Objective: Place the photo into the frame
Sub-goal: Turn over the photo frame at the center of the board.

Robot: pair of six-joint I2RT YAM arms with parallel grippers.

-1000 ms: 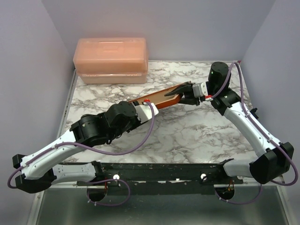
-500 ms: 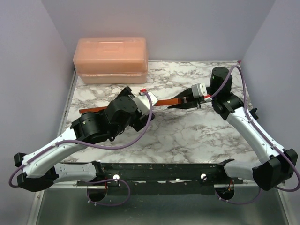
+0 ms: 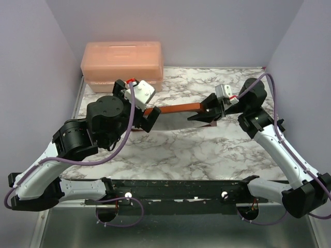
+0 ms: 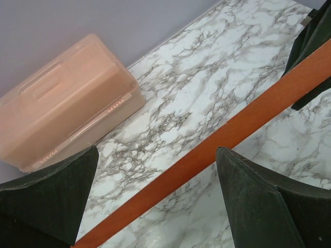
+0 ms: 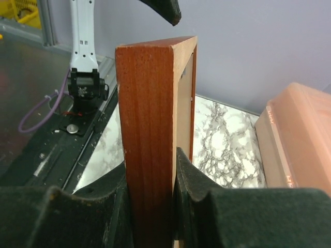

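Note:
The frame [image 3: 178, 109] stands on its long edge over the marble table, a thin red-orange strip in the top view. My right gripper [image 3: 209, 111] is shut on its right end. In the right wrist view the frame's [image 5: 150, 129] edge is pinched between the pads of the right gripper [image 5: 150, 191]. My left gripper [image 3: 139, 108] hovers open above the frame's left end without touching it. The left wrist view has the frame [image 4: 207, 155] running diagonally below the wide-apart fingers of the left gripper [image 4: 155, 201]. The photo is not in view.
A translucent pink lidded box [image 3: 123, 66] sits at the back left of the table [image 3: 181, 144], by the wall. It also appears as the pink box [image 4: 62, 119] in the left wrist view and the pink box [image 5: 300, 139] in the right wrist view.
My left gripper has let go of the frame, opened wide, and lifted back toward the left. The right gripper still holds the frame, which stays on its edge.

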